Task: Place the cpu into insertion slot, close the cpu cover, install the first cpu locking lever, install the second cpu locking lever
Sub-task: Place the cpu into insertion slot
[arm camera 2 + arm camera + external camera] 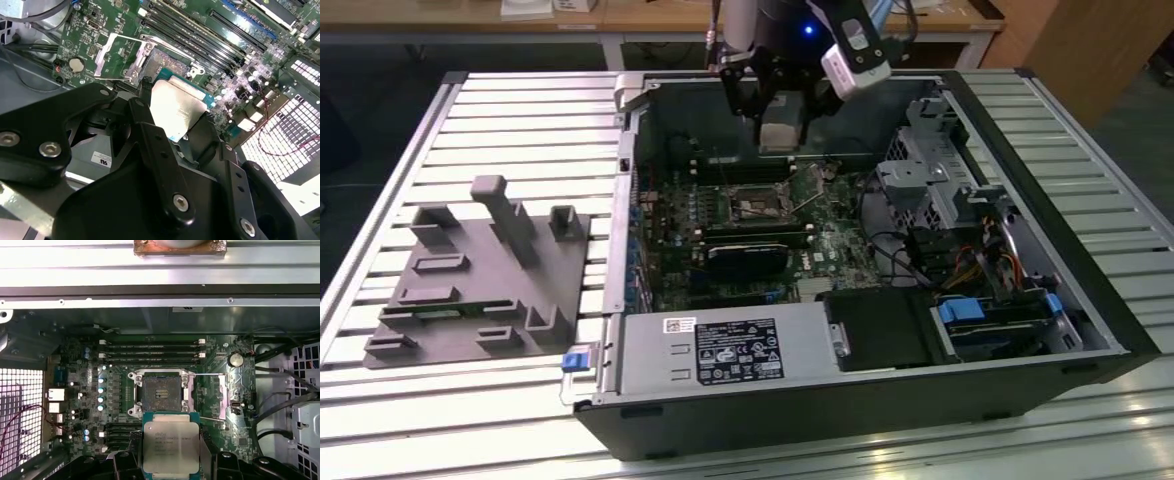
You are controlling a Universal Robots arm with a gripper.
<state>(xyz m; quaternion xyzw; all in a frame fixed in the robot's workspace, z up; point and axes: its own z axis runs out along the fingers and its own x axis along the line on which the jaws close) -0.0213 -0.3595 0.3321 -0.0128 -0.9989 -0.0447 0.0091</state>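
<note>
Insertion slot (161, 394): lying uncovered, leaving free room above for my end effector (170, 457) carrying the cpu (170, 440). Cpu cover (223, 396): standing swung open beside it. Memory slots (152, 352): flanking two opposite sides.

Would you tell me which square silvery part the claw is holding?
The flat square pale-metal chip; the dark-centred socket and the open frame cover sit on the green circuit board.
</note>
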